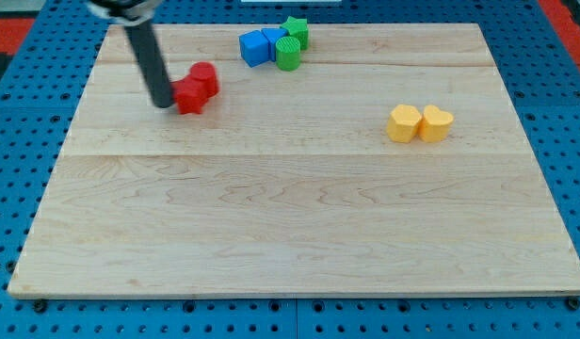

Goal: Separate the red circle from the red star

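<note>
Two red blocks touch each other at the view's upper left. One red block point(206, 79) lies to the upper right; its shape reads as the circle, though I cannot be sure. The other red block point(188, 97), seemingly the star, lies to the lower left. My tip point(164, 104) rests on the board right against the left side of the lower-left red block. The dark rod slants up and to the left out of the view's top.
A cluster of two blue blocks point(254, 48) and two green blocks point(288, 54) sits at the view's top centre. Two yellow blocks point(403, 123), touching side by side, lie at the view's right. The wooden board point(290, 226) lies on a blue pegboard.
</note>
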You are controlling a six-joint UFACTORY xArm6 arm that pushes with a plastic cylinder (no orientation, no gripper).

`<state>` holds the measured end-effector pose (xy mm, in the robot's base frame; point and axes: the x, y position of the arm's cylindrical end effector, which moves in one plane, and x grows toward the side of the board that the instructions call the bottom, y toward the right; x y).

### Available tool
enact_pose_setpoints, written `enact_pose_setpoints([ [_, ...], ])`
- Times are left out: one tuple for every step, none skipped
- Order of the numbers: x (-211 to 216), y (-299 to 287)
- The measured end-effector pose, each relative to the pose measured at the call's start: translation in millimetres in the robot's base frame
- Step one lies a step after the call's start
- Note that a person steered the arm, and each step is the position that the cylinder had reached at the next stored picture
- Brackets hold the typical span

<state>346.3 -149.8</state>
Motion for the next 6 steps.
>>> enact_pose_setpoints([
  [-21.0, -66.4],
  [-36.0, -30.0],
  [-45.1, 37.1],
  [-50.4, 34.5],
  [-69.0, 29.6],
  [-46.0, 83.0],
])
